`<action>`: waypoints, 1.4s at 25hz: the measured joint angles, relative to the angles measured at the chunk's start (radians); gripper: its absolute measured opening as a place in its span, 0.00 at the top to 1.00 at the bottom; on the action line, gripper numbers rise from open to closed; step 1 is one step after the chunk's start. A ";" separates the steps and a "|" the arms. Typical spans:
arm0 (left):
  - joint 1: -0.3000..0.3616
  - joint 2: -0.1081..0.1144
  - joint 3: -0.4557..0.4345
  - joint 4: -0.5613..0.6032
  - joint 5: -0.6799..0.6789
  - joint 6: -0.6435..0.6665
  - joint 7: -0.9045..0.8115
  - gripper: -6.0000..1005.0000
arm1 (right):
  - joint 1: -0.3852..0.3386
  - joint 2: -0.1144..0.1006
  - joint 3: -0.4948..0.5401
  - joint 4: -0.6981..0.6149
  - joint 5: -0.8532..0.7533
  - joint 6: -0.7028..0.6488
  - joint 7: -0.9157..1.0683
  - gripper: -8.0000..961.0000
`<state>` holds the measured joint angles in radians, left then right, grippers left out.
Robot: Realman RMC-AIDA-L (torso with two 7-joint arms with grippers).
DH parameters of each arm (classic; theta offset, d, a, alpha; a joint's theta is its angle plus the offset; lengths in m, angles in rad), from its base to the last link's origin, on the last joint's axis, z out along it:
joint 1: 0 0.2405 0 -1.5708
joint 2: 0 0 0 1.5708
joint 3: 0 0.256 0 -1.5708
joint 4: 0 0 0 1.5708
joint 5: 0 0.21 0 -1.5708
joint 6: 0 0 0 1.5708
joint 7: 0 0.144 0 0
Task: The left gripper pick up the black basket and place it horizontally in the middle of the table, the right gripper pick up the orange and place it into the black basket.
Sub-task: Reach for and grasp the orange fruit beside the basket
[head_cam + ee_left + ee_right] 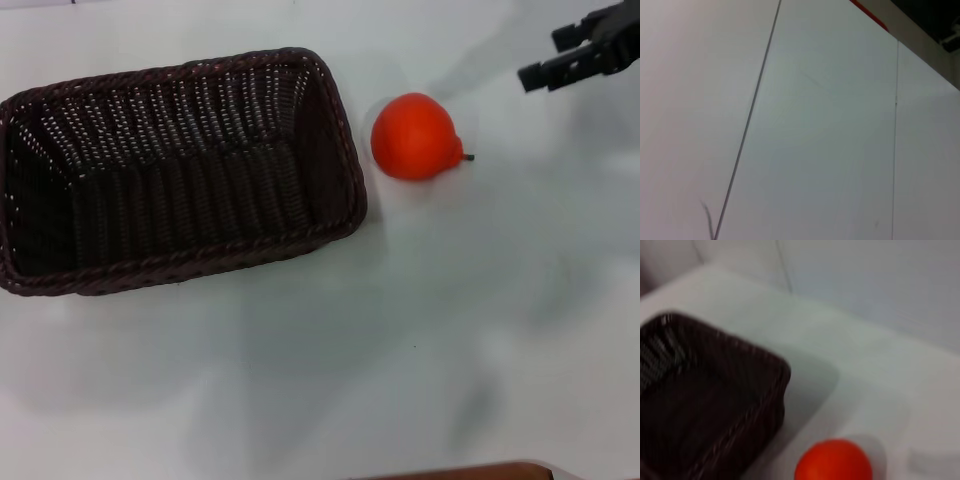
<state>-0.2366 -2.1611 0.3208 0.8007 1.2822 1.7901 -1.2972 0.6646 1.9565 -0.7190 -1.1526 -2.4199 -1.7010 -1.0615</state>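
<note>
The black basket (345, 150) lies empty and lengthwise on the left half of the white table (450, 320). It also shows in the right wrist view (715, 390). The orange (414, 136) sits on the table just right of the basket's right end, stem pointing right, and shows in the right wrist view too (834, 461). My right gripper (548, 57) is open and empty, hovering at the far right, up and to the right of the orange and apart from it. My left gripper is out of view; its wrist camera shows mostly white panels.
A brown edge (470, 470) shows at the front of the table. The left wrist view shows white wall panels with a dark seam (747, 120). Bare tabletop lies in front of the basket and the orange.
</note>
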 joint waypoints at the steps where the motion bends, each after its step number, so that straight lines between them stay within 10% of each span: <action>1: 0.000 0.000 0.000 -0.002 0.000 0.000 0.000 0.42 | 0.014 0.004 -0.012 0.004 -0.027 -0.004 0.001 0.07; 17: 0.007 -0.003 0.004 -0.041 -0.003 0.015 -0.006 0.42 | 0.112 0.091 -0.170 0.181 -0.159 0.219 0.026 0.19; 35: 0.001 -0.002 0.006 -0.050 0.001 0.018 -0.007 0.42 | 0.143 0.127 -0.254 0.326 -0.147 0.422 0.050 0.36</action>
<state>-0.2360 -2.1631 0.3266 0.7502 1.2834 1.8080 -1.3045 0.8074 2.0835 -0.9727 -0.8264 -2.5666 -1.2789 -1.0114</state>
